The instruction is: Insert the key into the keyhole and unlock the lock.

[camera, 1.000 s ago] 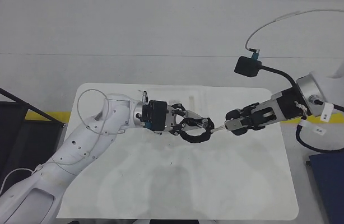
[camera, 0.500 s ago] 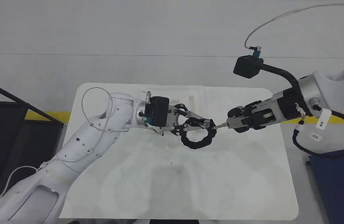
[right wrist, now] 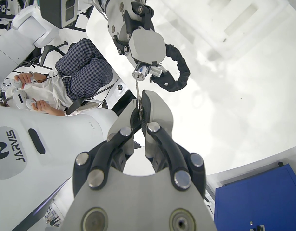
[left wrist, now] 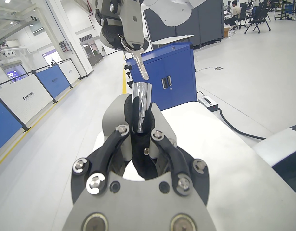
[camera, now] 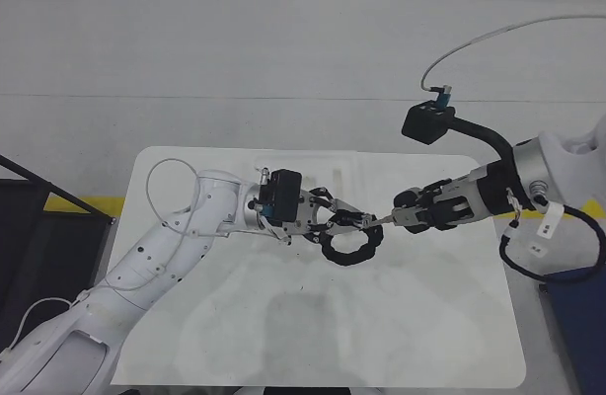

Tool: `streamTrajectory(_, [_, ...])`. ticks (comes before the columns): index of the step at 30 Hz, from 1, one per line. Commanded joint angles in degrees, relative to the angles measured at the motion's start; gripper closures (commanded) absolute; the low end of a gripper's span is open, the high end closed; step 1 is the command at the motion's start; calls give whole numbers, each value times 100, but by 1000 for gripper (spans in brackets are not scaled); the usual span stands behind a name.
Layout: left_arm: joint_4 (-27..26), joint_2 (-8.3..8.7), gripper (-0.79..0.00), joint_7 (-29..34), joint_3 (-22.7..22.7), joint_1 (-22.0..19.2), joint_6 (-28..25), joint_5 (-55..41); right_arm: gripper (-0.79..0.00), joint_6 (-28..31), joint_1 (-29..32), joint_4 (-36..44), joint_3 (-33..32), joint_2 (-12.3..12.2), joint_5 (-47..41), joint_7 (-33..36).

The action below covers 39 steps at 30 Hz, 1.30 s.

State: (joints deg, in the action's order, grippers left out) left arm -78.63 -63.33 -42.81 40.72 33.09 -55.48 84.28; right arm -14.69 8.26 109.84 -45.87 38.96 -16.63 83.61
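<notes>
Key [left wrist: 141, 66] slightly shifted, just off lock [left wrist: 143, 106]; jaws tight.

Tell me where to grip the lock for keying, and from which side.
Grip the lock's chrome cylinder across its round sides, coming from its rear end, as the left gripper does. That leaves the keyhole face bare toward the key in the right gripper. Avoid the black cable loop: it looks limp and would not steady the keyhole.
</notes>
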Motion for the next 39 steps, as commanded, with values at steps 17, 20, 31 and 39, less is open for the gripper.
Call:
streamTrajectory(17, [79,-106,0,-79,61,102,-140,-123,0,5,-7,31,24,16,132,-45])
streamTrajectory(20, [84,-118,0,-73,82,109,-157,-115,0,-4,3,35,37,20,122,-36])
streamTrajectory(31, [58,-154,0,-48,177,156,-63,-5,0,-262,-11,-27,112,50,79,-2])
streamTrajectory(39, [-31,-156,0,-126,234,186,120,351,0,-482,-11,-167,217,93,-151,113])
